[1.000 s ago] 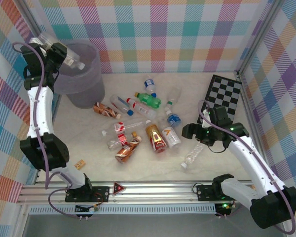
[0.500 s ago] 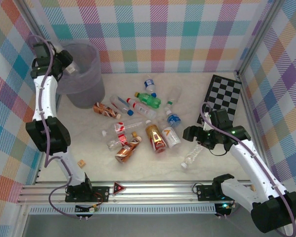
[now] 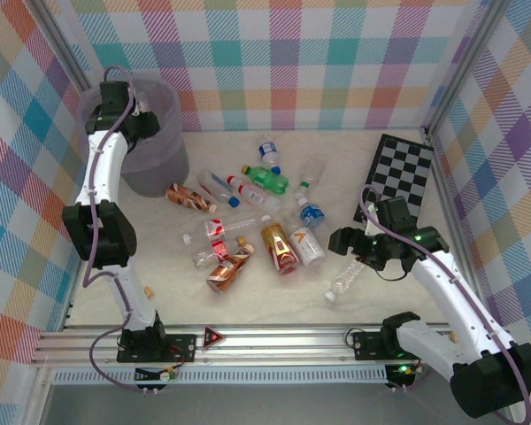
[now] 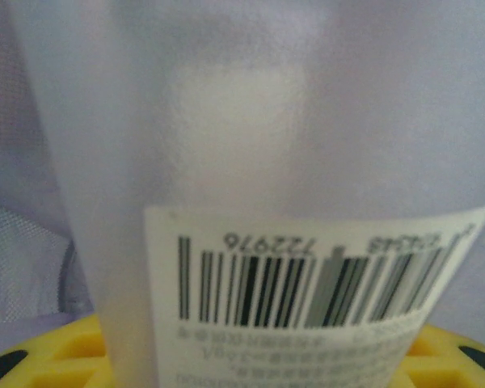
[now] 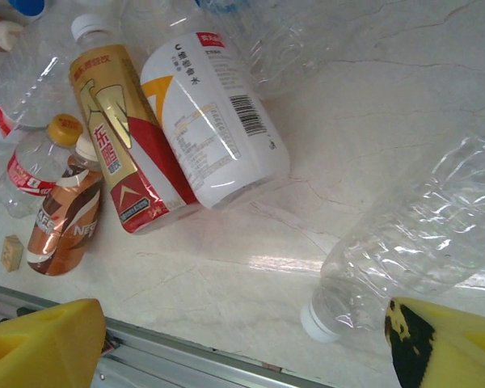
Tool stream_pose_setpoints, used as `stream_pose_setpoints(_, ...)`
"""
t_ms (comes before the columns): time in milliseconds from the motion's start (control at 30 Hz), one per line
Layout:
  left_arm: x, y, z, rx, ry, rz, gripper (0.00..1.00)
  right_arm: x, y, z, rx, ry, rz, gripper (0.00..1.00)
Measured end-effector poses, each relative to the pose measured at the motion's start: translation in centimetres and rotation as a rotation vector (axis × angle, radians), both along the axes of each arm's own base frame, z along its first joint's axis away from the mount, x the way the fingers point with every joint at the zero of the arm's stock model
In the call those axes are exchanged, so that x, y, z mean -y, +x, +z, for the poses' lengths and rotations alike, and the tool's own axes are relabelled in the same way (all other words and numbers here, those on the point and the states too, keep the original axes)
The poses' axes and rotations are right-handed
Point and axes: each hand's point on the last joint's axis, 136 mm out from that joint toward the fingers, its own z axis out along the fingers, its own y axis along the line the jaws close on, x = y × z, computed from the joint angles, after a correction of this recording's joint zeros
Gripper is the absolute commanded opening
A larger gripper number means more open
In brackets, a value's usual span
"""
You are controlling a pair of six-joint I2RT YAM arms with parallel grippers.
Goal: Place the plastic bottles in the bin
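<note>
My left gripper (image 3: 145,122) hangs over the mouth of the bin (image 3: 157,170), a round grey-lavender wastebasket at the far left. It is shut on a clear bottle with a white barcode label (image 4: 250,202), which sits close against the left wrist camera. Several plastic bottles lie loose mid-table, among them a green one (image 3: 267,180), a gold-and-red one (image 5: 117,137) and a white-labelled one (image 5: 210,113). My right gripper (image 5: 242,347) stands open well above the table with nothing between its fingers. A clear crumpled bottle (image 5: 420,234) lies beside its right finger (image 5: 444,347).
A black-and-white checkerboard (image 3: 405,173) lies at the far right. A small tan block (image 3: 148,290) sits near the front left. The aluminium rail (image 3: 274,341) runs along the near edge, and plaid walls close in the back and sides.
The left arm has swung right, from outside the bin's left rim to over its mouth, carrying the bottle. The right arm has barely moved.
</note>
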Motion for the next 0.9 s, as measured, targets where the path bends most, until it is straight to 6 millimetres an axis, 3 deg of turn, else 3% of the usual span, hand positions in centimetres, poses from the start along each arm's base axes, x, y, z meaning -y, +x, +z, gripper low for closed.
stream_pose_setpoints(167, 0.0, 0.2, 0.0, 0.008, 0.001, -0.005, 0.71, 0.6, -0.1, 0.0, 0.009, -0.028, -0.016, 0.99)
stream_pose_setpoints(333, 0.0, -0.1, -0.6, -0.012, 0.002, -0.006, 0.80, 1.2, -0.3, -0.3, 0.000, -0.059, -0.029, 0.99)
stream_pose_setpoints(733, -0.1, -0.6, -0.5, -0.033, 0.022, -0.013, 0.87, 3.3, -0.8, -1.4, -0.041, -0.159, -0.111, 0.99)
stream_pose_setpoints(900, -0.2, -1.5, 1.9, -0.010, 0.048, -0.019, 0.90, 4.2, -1.4, -1.8, -0.082, -0.193, -0.165, 0.99)
